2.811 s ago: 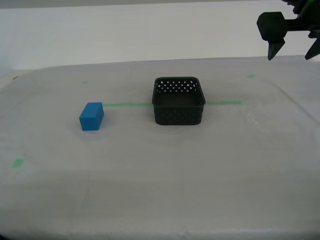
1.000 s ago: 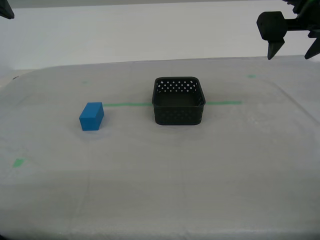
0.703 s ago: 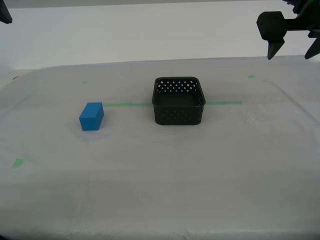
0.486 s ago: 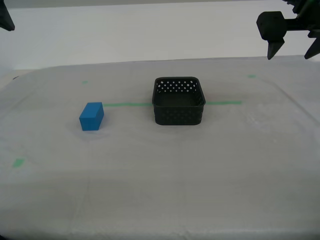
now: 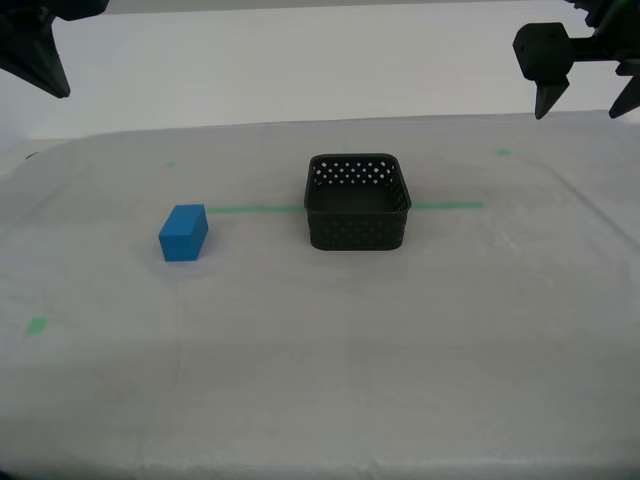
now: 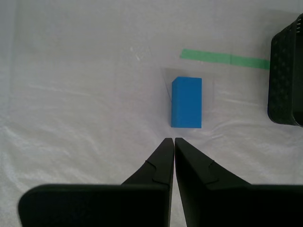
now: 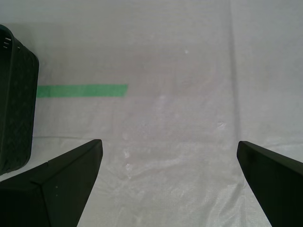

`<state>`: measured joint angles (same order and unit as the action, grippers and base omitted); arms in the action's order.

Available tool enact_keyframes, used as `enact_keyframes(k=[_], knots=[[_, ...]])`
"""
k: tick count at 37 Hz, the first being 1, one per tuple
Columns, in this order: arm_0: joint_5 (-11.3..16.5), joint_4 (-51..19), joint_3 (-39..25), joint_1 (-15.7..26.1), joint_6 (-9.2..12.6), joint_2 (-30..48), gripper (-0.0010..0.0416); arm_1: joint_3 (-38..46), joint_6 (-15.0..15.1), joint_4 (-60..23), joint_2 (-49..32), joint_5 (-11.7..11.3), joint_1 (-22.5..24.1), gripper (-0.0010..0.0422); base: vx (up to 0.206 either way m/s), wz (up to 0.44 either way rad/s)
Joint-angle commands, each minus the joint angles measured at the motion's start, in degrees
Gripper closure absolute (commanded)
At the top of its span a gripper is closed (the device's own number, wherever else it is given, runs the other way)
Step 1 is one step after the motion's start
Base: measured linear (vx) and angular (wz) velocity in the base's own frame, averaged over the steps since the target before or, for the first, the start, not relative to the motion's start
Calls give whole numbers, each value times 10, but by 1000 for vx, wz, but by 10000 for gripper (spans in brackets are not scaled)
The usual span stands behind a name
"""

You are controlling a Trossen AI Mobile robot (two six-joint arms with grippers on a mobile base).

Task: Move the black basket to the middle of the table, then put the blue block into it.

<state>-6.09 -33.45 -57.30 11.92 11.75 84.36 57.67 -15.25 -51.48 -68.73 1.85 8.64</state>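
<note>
1. One black basket (image 5: 357,201) sits upright near the middle of the surface (image 5: 320,380), open top up, nothing visible inside. Rows of round holes show on its far wall.
2. One blue block (image 5: 183,232) lies on the surface, well apart from the basket, toward the exterior view's left. Not in the basket, not held.
3. One thin green tape line (image 5: 255,209) runs across the surface behind the block; the basket sits over it, w/ the line showing again past it toward the exterior view's right. Three small green tape bits: one (image 5: 37,325) near the exterior view's left edge, one (image 5: 169,164) far back on that side, one (image 5: 502,152) far back on the exterior view's right.
4. My second gripper (image 6: 170,140) hangs above the surface at the exterior view's upper left, jaws pressed together w/ nothing between them. In the second wrist view the block (image 6: 187,102) lies just past the tips, not touching; basket edge (image 6: 286,75) at the frame side.
5. My first gripper (image 7: 169,153) hangs high at the exterior view's upper right, jaws spread wide, holding nothing. The first wrist view shows bare surface between them, a tape end (image 7: 81,90) and a basket wall (image 7: 18,99).
</note>
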Motion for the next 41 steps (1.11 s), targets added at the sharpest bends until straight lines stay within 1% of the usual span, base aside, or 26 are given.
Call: enact_keyframes(k=[1,4,7,16,23,32,35,38,41], knots=[[-2,0,-1,1,0,0,7,0,-19,7,-14,3,11,412,0,0],[-2,1,-1,1,0,0,7,0,-40,8,-25,3,21,412,0,0],[-2,1,-1,1,0,0,7,0,-51,10,-36,2,32,412,0,0],[-2,1,-1,1,0,0,7,0,-50,23,-68,3,48,412,0,0],[-2,1,-1,1,0,0,7,0,-65,24,-98,3,54,412,0,0],[-2,1,-1,1,0,0,7,6,-64,33,-140,4,60,411,0,0],[-2,1,-1,1,0,0,7,11,-64,35,-151,4,63,401,0,0],[-2,1,-1,1,0,0,7,16,-63,37,-160,4,66,379,0,0],[-2,1,-1,1,0,0,7,22,-55,39,-170,3,68,351,0,0]])
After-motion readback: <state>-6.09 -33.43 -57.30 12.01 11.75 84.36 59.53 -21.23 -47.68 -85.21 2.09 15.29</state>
